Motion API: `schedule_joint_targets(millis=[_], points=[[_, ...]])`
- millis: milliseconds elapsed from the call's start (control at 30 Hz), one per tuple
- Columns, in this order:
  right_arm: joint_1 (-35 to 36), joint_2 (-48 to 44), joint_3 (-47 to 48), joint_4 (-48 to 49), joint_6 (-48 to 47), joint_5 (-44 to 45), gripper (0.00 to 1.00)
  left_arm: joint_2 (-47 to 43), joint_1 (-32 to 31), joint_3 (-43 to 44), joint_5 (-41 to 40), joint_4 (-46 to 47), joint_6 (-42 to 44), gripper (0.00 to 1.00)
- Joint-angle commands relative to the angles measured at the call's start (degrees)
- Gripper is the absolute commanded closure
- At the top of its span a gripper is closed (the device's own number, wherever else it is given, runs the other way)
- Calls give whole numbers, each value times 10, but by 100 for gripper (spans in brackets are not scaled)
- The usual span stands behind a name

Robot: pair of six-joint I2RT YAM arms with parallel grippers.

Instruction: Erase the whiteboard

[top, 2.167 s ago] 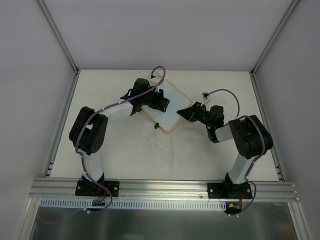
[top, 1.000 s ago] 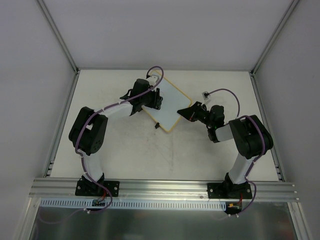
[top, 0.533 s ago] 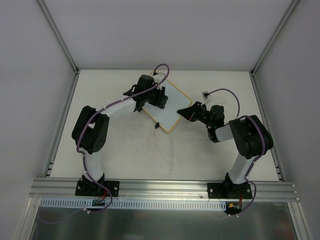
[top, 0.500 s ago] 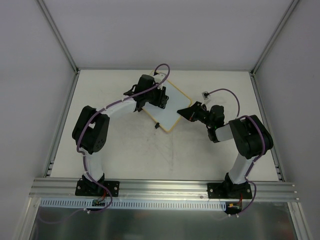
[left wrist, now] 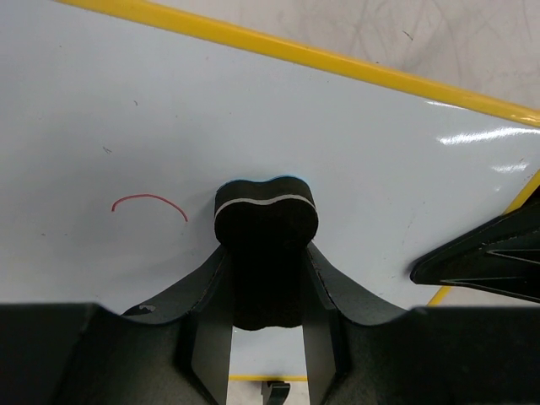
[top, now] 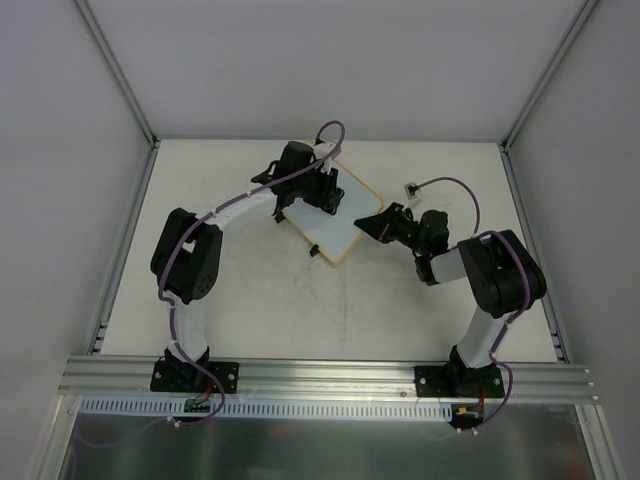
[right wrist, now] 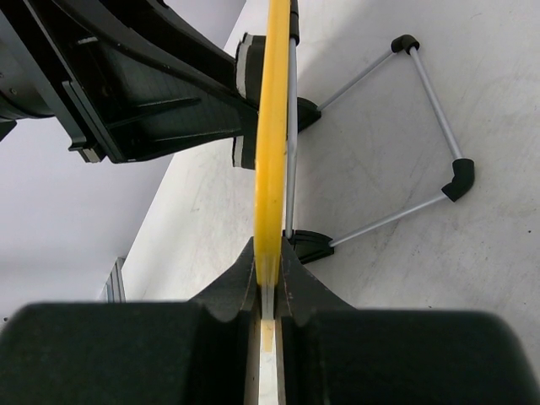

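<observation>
The whiteboard (top: 341, 226), white with a yellow frame, sits tilted on the table at the back centre. My left gripper (top: 322, 190) is over its far part, shut on a black eraser (left wrist: 266, 226) whose end presses on the white surface (left wrist: 354, 143). A short red arc (left wrist: 148, 202) remains on the board, left of the eraser. My right gripper (top: 368, 223) is shut on the board's right edge; in the right wrist view the yellow frame (right wrist: 272, 126) runs straight out from between the jaws (right wrist: 270, 263). The eraser (right wrist: 245, 67) touches the board's left face there.
A grey wire stand with black corner pieces (right wrist: 422, 126) folds out behind the board onto the table. A small black clip (top: 313, 251) sticks out at the board's near edge. The right gripper's fingers (left wrist: 489, 257) show at the right of the left wrist view.
My left gripper has slid the eraser across the board toward its far right part. The right gripper and the board have stayed put.
</observation>
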Motion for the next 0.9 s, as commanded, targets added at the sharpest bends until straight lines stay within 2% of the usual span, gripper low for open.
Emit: schedule_joint_targets(millis=[0,267,867], points=[[23,-16,25,161,-3,-65,100,36,15,43,21,26,11,100],[23,-13,26,161,-3,-65,100,69,73,77,31,19,6,100],[23,-12,26,161,-3,-65,100,99,178,88,22,16,-36,100]])
